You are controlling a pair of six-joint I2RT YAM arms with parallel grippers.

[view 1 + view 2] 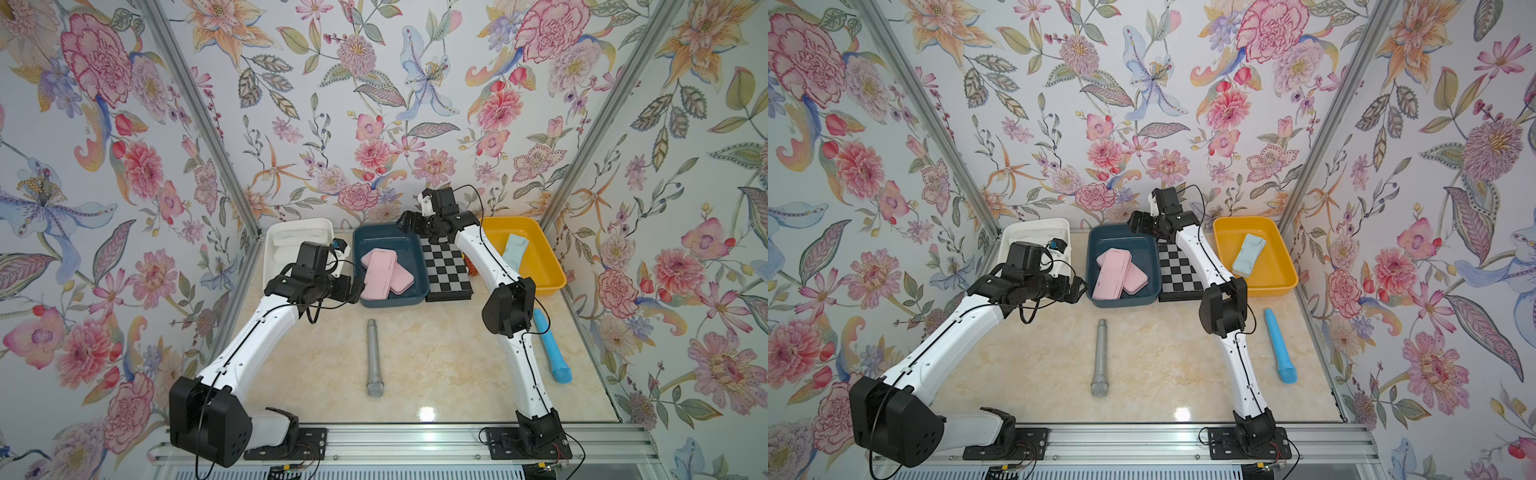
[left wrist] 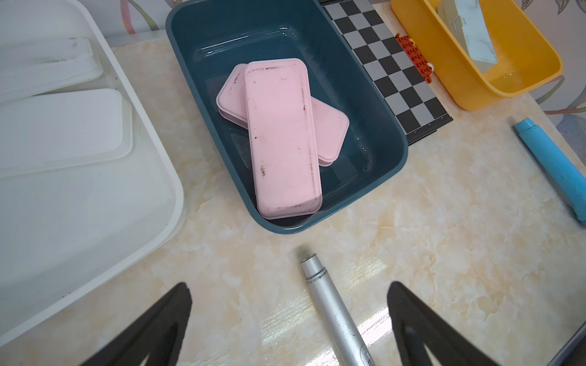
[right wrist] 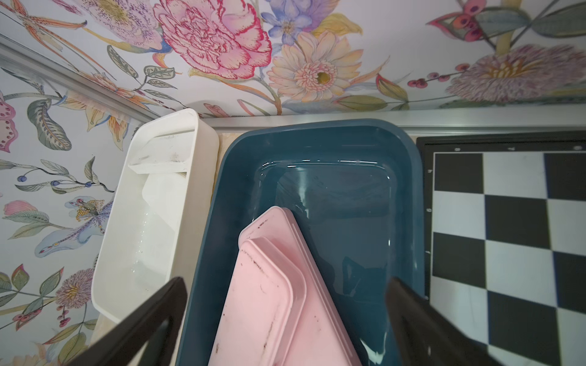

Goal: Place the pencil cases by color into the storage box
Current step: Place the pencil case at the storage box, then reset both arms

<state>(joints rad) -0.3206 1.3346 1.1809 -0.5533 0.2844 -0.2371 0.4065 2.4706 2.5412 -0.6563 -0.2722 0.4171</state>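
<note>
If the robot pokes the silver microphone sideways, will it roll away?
Probably: the microphone is round, lying on a smooth, shiny table, so it likely rolls. Its head is wider, so it may curve. It looks metal, so likely stiff.

This is a robotics lab test booth, not a lived-in room. Aluminium profile posts (image 1: 199, 112) frame three wall panels (image 1: 374, 104) papered with a floral print, closing in a small marble-patterned tabletop (image 1: 436, 353). Along the near edge an aluminium rail (image 1: 395, 442) carries the bolted bases of the left arm (image 1: 249, 345) and the right arm (image 1: 523, 374), with their cables exposed. At the far side a black-and-white checkerboard (image 1: 446, 270) lies between the dark blue bin (image 1: 386, 232) and the yellow bin (image 1: 536, 249).
</note>
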